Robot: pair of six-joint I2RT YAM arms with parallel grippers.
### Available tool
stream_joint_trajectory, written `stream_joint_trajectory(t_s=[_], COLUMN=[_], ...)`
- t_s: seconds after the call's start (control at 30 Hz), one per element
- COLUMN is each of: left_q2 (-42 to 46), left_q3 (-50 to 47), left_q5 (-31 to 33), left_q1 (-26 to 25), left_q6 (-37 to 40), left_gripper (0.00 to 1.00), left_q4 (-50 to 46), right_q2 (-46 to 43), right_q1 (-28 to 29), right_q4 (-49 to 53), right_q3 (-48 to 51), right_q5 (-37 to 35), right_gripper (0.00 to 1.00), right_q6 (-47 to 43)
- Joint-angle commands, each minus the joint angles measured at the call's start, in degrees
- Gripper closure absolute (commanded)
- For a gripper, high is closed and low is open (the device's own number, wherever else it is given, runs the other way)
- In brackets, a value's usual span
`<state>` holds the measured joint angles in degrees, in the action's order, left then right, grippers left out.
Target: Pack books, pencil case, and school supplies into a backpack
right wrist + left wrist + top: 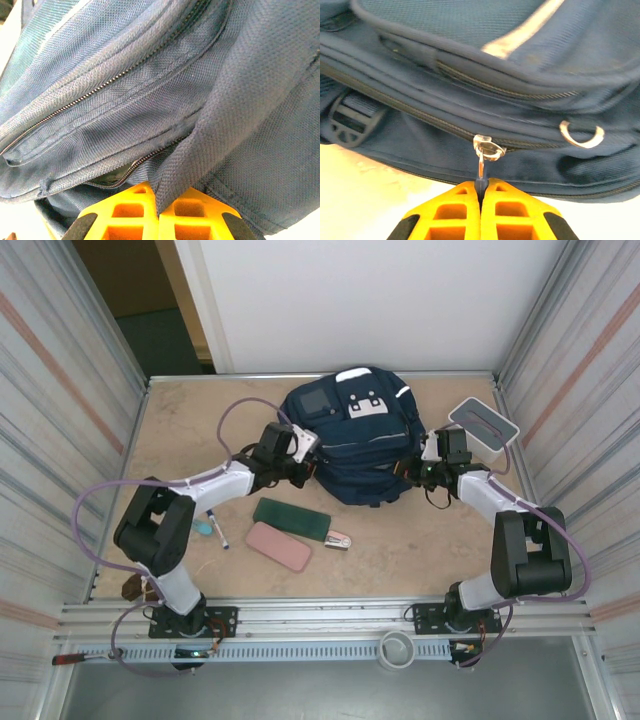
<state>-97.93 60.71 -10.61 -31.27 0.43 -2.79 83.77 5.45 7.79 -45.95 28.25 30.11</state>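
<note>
The backpack [355, 445] lies at the far middle of the table [420, 550], between the two arms, its grey patch and white patches facing up. The left gripper [300, 455] sits against the pack's left side. In the left wrist view its orange fingers [455, 210] are pressed together with no gap, pinching the stem of a zipper pull [482, 160] on the lower zip line of the backpack [520, 100]. A metal ring [581, 135] hangs to the right of the pull, and a black buckle [350, 122] sits at the far left.

The right gripper [420, 468] is at the pack's right near corner. In the right wrist view its fingers [130, 212] are also closed tight, clamped on a fabric band [200, 150] that runs down from the backpack [100, 125] into the jaws. A closed zip [100, 90] crosses the cloth above, and a second zip just left of the band gapes slightly.

On the table in front of the pack lie a dark flat book [291, 518], a pink case [279, 546] just nearer and touching it, and the stapler [338, 539] at the book's right end. The pen [216, 528] lies well to the left by the left arm, beside a small pale blue thing [204, 526]. A white box [483, 423] with a grey top sits at the far right, beyond the right gripper
</note>
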Motion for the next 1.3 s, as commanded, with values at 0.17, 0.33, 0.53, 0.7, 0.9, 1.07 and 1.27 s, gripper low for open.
stream_joint_trajectory(t_s=[0.17,0.33,0.53,0.7,0.9,1.07,1.27], left_q2=[-3.4,-8.1,-13.1,-8.4,3.9,10.5,11.5], left_q3=[5.8,10.1,15.6,10.9,1.1,-1.8,-2.5], left_q5=[6.6,9.0,10.3,12.0,6.7,6.1,6.1], left_q1=[6.3,7.2,8.9,9.1,8.7,4.6,3.8], left_q6=[-1.7,-3.5,-5.2,-5.8,-6.5,-2.4,-3.9], left_gripper=[1.0,1.0,0.93,0.74,0.49,0.33,0.28], left_q4=[-3.0,-2.9,-5.7,-3.3,1.8,3.1,0.4], right_q2=[0.6,1.9,3.5,3.8,3.3,-0.9,-10.4], right_q1=[-1.1,-0.3,0.8,2.2,5.4,6.9,13.4], right_q4=[3.7,3.9,3.1,1.4,-1.1,5.8,14.6], right_q3=[-1.6,-1.5,-1.5,-1.1,-1.2,-2.8,-3.4], right_q5=[0.1,1.1,1.6,1.5,2.2,-6.0,-25.5], right_gripper=[1.0,1.0,1.0,1.0,0.89,0.6,0.32], right_q6=[-6.2,-7.4,-7.2,-5.5,-2.4,-7.2,-17.6])
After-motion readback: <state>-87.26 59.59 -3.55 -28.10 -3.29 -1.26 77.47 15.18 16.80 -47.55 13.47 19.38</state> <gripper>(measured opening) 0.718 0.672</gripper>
